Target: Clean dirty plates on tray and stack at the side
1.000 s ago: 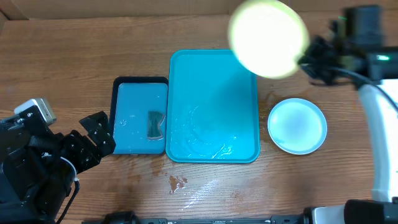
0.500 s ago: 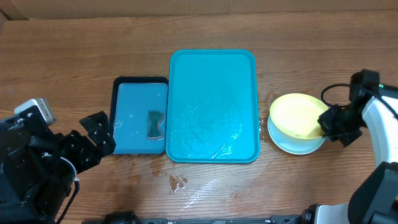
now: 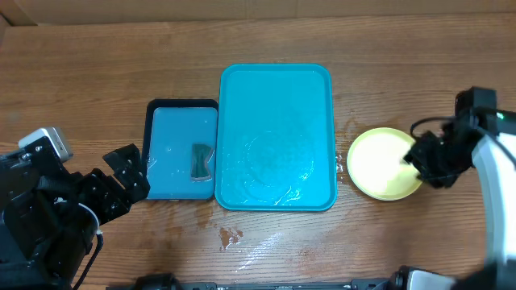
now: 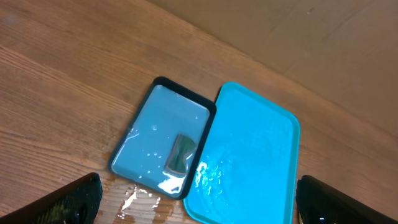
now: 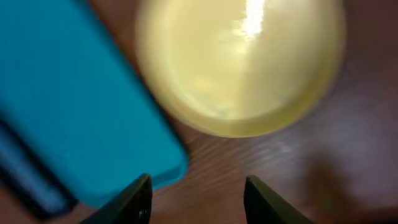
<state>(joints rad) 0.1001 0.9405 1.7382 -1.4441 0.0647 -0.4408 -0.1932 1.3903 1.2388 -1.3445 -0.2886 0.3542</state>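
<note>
A yellow-green rimmed plate (image 3: 383, 164) lies flat on the table to the right of the large light-teal tray (image 3: 276, 84); whatever is under it is covered. My right gripper (image 3: 414, 158) hovers at the plate's right edge. In the right wrist view the plate (image 5: 239, 62) is a blur above my right gripper (image 5: 198, 186), whose jaws stand apart with only bare wood between them. The tray (image 5: 62, 93) holds water and no plates. My left gripper (image 3: 129, 181) rests open at the lower left, its jaws wide in the left wrist view (image 4: 199, 208).
A smaller dark-rimmed blue tray (image 3: 165, 113) with a grey sponge (image 3: 201, 160) sits against the big tray's left side. Water spots (image 3: 231, 235) mark the wood in front of the trays. A cardboard wall runs along the table's far edge.
The right arm brought the yellow-green plate down from high over the tray onto the teal-rimmed plate at the right, and its jaws have come apart. The left arm has not moved.
</note>
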